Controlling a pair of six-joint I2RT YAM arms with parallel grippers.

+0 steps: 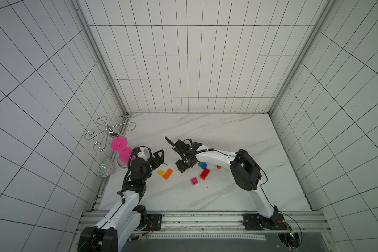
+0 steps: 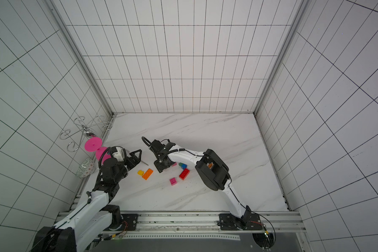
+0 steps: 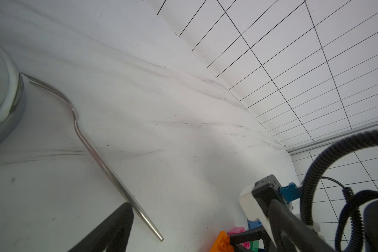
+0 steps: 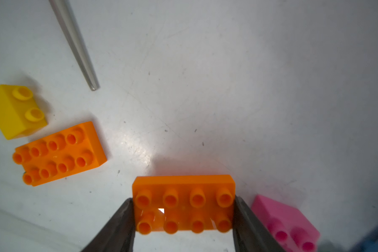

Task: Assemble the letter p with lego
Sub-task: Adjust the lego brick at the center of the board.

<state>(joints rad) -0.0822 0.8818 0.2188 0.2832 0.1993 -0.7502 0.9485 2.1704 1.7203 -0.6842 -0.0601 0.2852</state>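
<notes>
In the right wrist view my right gripper (image 4: 183,210) is shut on an orange eight-stud lego brick (image 4: 183,189), one finger against each short end, low over the table. Beside it lie a second orange brick (image 4: 59,153), a yellow sloped brick (image 4: 15,111) and a pink brick (image 4: 286,220). In both top views the right gripper (image 1: 183,168) (image 2: 162,167) hides the held brick. Red (image 1: 205,174), pink (image 1: 194,181) and blue (image 1: 203,165) bricks lie near it. My left gripper (image 1: 160,156) (image 3: 183,235) hovers open and holds nothing, left of the loose orange brick (image 1: 167,174).
A metal fork (image 3: 92,150) lies on the marble table, its handle tip near the left gripper. A pink hourglass cup (image 1: 120,148), a wire rack (image 1: 109,131) and a patterned ball (image 1: 106,168) stand at the table's left edge. Tiled walls close in three sides.
</notes>
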